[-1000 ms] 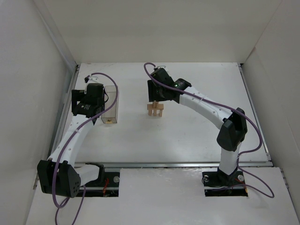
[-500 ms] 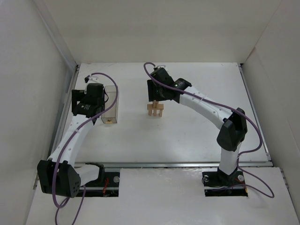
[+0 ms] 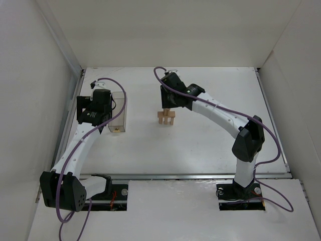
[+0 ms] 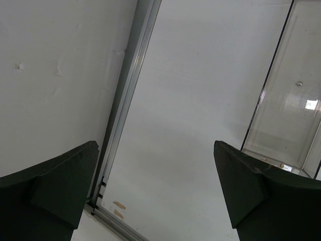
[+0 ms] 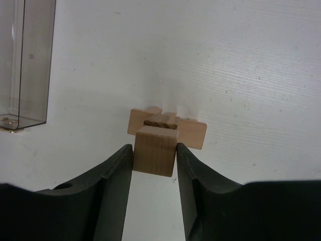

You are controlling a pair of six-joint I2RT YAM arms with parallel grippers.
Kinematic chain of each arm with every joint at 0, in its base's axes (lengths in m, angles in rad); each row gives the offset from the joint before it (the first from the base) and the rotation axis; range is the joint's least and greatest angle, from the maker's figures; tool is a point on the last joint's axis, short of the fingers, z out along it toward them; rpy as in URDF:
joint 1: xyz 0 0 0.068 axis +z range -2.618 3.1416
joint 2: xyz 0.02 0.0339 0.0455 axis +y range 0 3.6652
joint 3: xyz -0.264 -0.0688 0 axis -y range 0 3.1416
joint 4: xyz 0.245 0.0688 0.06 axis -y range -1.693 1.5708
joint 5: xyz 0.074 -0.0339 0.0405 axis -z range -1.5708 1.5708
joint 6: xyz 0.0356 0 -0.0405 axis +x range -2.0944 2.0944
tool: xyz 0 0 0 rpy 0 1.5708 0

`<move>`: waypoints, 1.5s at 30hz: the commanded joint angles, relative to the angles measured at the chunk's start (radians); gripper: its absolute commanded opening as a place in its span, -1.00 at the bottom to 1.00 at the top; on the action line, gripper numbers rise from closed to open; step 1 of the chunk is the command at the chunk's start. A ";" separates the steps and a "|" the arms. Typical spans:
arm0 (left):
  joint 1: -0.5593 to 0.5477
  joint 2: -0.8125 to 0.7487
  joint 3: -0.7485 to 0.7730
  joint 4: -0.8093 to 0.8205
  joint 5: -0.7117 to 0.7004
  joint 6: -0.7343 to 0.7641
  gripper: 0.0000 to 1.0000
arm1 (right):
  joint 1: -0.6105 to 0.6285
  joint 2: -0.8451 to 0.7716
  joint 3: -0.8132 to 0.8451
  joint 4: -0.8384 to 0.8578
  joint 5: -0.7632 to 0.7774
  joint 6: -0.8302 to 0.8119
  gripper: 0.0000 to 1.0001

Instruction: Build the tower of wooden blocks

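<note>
White walls (image 3: 40,75) box in a white table (image 3: 200,145), with a metal rail (image 4: 125,100) along its left edge. The tower (image 3: 166,119) stands mid-table toward the far side, the clear box (image 3: 119,113) well to its left. The right gripper (image 5: 154,150) pinches the top block (image 5: 155,156) on both sides, above the crosspiece. The left gripper (image 4: 155,150) hangs spread wide beside the box, holding nothing. Since a second ago the right gripper has closed further; everything else is unchanged

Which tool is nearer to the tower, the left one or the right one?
Right. The right tool is directly at the tower, its fingers gripping the top block. The left tool hangs open far to the tower's left, beyond the clear box.
</note>
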 commanded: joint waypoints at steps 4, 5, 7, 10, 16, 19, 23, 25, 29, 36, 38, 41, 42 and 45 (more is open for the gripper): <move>0.005 -0.013 0.027 0.009 -0.004 -0.010 0.98 | -0.003 -0.043 0.043 0.028 0.022 -0.007 -0.18; 0.005 -0.013 0.027 0.009 -0.004 -0.010 0.98 | -0.003 -0.043 0.043 0.028 0.022 -0.007 -0.18; 0.005 -0.013 0.027 0.009 -0.004 -0.010 0.98 | -0.003 -0.043 0.043 0.028 0.022 -0.007 -0.18; 0.005 -0.013 0.027 0.009 -0.004 -0.010 0.98 | -0.003 -0.043 0.043 0.037 0.022 -0.007 -0.20; 0.005 -0.013 0.027 0.009 -0.004 -0.010 0.98 | 0.006 -0.052 0.052 0.046 0.031 -0.007 -0.20; 0.005 -0.022 0.027 0.009 -0.004 -0.010 0.98 | 0.006 -0.043 0.061 0.046 0.031 -0.007 -0.20; 0.005 -0.022 0.027 0.009 -0.004 -0.010 0.98 | 0.006 -0.043 0.070 0.046 0.031 -0.007 -0.20; 0.005 -0.022 0.018 0.009 -0.004 -0.010 0.98 | 0.006 -0.034 0.070 0.046 0.031 -0.007 -0.23; 0.005 -0.022 0.018 0.018 -0.004 -0.010 0.98 | 0.015 -0.034 0.070 0.046 0.031 -0.007 -0.23; 0.015 -0.022 0.018 0.018 -0.004 -0.001 0.98 | 0.015 -0.034 0.052 0.046 0.031 -0.007 -0.23; 0.015 -0.022 0.018 0.018 -0.004 -0.001 0.98 | 0.015 -0.034 0.052 0.046 0.031 -0.007 -0.23; 0.015 -0.022 0.018 0.018 -0.004 -0.001 0.98 | 0.015 -0.034 0.052 0.046 0.031 -0.007 -0.23; 0.015 -0.031 0.018 0.018 -0.004 -0.001 0.98 | 0.015 -0.034 0.052 0.046 0.040 -0.007 -0.23; 0.015 -0.031 0.018 0.018 -0.004 -0.001 0.98 | 0.015 -0.034 0.043 0.046 0.049 -0.007 -0.23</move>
